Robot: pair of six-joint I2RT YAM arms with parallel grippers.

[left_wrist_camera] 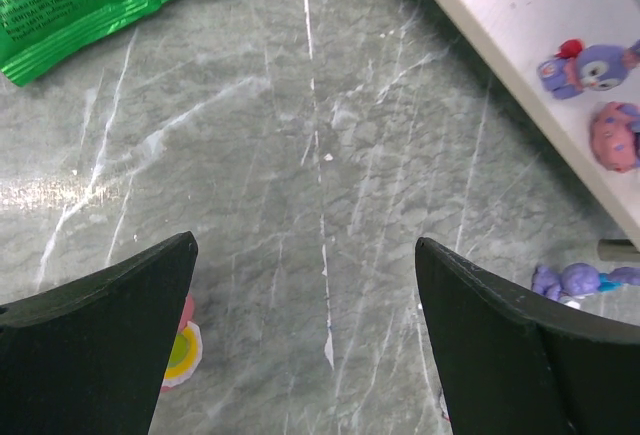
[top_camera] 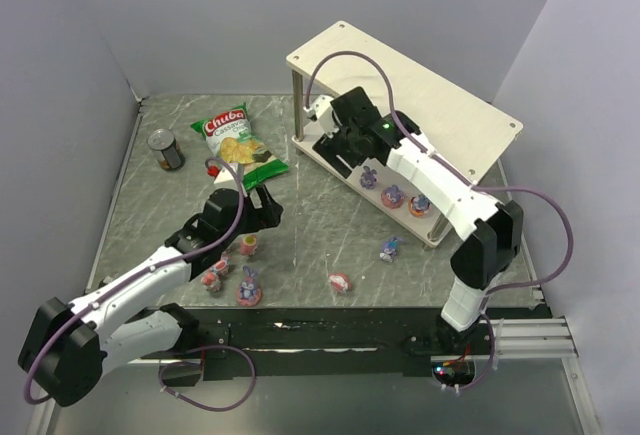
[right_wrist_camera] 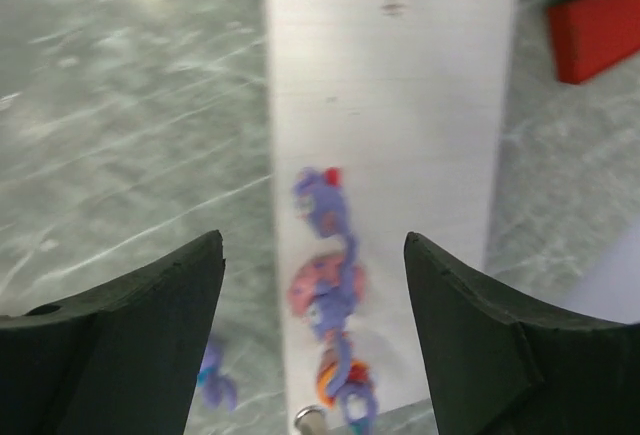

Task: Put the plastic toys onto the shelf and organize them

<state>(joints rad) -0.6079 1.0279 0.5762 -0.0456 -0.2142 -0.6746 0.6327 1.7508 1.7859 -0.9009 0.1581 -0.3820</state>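
Note:
The shelf [top_camera: 400, 85] stands at the back right. Three toys sit in a row on its lower board: a purple one [top_camera: 369, 177], a pink one [top_camera: 393, 195] and another [top_camera: 420, 205]. They also show in the right wrist view, purple [right_wrist_camera: 320, 205], pink [right_wrist_camera: 325, 285] and orange-purple [right_wrist_camera: 345, 380]. My right gripper [top_camera: 335, 140] is open and empty above that board's left end. My left gripper [top_camera: 262, 205] is open and empty over bare table [left_wrist_camera: 305, 255]. Loose toys lie on the table [top_camera: 249, 244], [top_camera: 213, 275], [top_camera: 247, 290], [top_camera: 340, 281], [top_camera: 389, 248].
A green chip bag [top_camera: 238, 140] lies at the back centre, with a small red object [top_camera: 212, 166] at its left edge. A dark can [top_camera: 166, 150] stands at the back left. Grey walls close in the table on three sides.

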